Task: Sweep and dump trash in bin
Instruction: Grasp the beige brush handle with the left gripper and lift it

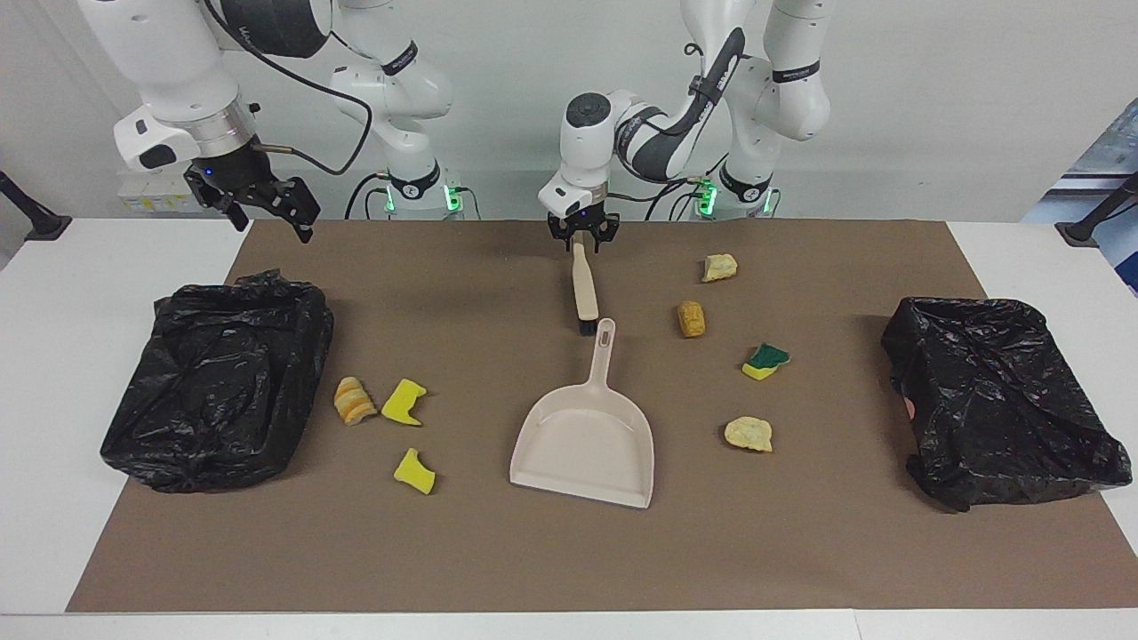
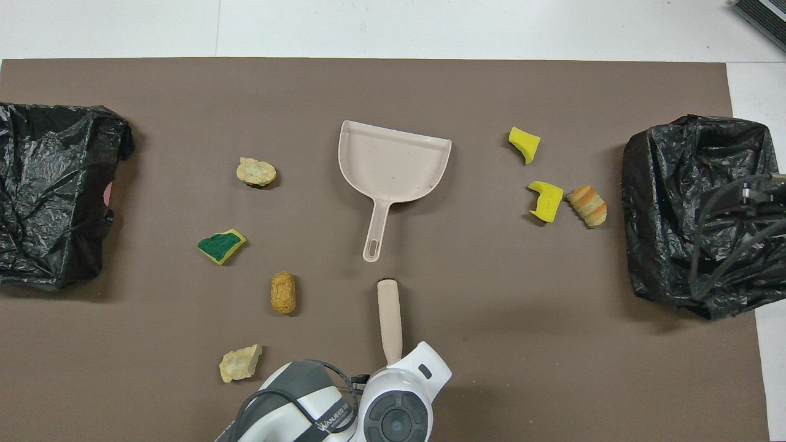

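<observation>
Fingers of the left gripper (image 1: pixel 582 240) are drawn in around the handle end of the beige brush (image 1: pixel 584 286), which lies flat on the brown mat (image 1: pixel 800 551) with its dark bristles pointing at the dustpan (image 1: pixel 584 440); whether the grip is firm yet I cannot tell. The right gripper (image 1: pixel 267 203) waits in the air, spread wide and empty, over the mat's edge near the black bin bag (image 1: pixel 213 382) at the right arm's end.

Progress looks like the very start: no scrap is in the dustpan, and all seven pieces of trash lie scattered. Taking the dustpan as landmark, two bright yellow sponge pieces (image 1: pixel 404 402) (image 1: pixel 415 470) and a ridged orange lump (image 1: pixel 353 400) sit toward the right arm's end. A green-topped sponge (image 1: pixel 765 360), a pale crumbly lump (image 1: pixel 749 433), a stubby tan cylinder (image 1: pixel 691 318) and a ragged pale chunk (image 1: pixel 719 267) sit toward the left arm's end, before the second crinkled bag (image 1: pixel 996 400).

The dustpan is smooth, rigid plastic; the bags are glossy and slack.
</observation>
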`<state>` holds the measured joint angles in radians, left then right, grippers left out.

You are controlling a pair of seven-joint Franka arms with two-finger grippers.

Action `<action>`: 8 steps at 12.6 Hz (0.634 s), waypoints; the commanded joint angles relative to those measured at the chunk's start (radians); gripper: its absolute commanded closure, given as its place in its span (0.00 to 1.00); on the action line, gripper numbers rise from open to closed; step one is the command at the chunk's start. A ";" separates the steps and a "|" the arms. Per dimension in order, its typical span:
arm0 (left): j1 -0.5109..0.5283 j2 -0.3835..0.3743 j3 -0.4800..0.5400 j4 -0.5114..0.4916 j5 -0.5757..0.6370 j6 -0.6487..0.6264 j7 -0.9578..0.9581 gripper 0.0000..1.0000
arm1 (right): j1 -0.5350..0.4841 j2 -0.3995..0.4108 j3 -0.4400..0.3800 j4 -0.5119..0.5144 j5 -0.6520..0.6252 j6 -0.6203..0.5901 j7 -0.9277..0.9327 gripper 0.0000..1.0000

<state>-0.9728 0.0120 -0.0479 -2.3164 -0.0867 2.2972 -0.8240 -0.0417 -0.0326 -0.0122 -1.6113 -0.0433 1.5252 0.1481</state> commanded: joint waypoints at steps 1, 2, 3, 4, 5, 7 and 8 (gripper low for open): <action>-0.009 -0.018 0.017 0.002 -0.018 0.002 0.016 1.00 | -0.003 -0.021 -0.003 -0.018 -0.001 0.006 -0.018 0.00; -0.007 -0.024 0.017 0.005 -0.018 0.002 0.020 1.00 | -0.019 -0.012 -0.003 -0.012 0.020 0.033 -0.028 0.00; -0.003 -0.032 0.019 0.014 -0.018 -0.017 0.022 1.00 | -0.017 -0.016 -0.003 -0.016 0.022 0.033 -0.038 0.00; -0.003 -0.036 0.020 0.037 -0.016 -0.062 0.019 1.00 | -0.003 -0.016 -0.003 -0.019 0.023 0.039 -0.053 0.00; -0.001 -0.046 0.025 0.060 -0.015 -0.121 0.019 1.00 | 0.002 -0.007 0.003 -0.012 0.023 0.038 -0.050 0.00; 0.028 -0.087 0.028 0.065 -0.004 -0.240 0.014 1.00 | 0.000 0.034 0.064 -0.004 0.023 0.041 -0.039 0.00; 0.049 -0.107 0.028 0.065 0.002 -0.295 0.014 1.00 | 0.000 0.066 0.086 0.016 0.023 0.038 -0.030 0.00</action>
<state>-0.9608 -0.0416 -0.0209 -2.2487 -0.0864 2.0956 -0.8214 -0.0387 -0.0127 0.0374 -1.6120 -0.0396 1.5469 0.1232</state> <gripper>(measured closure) 0.740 0.000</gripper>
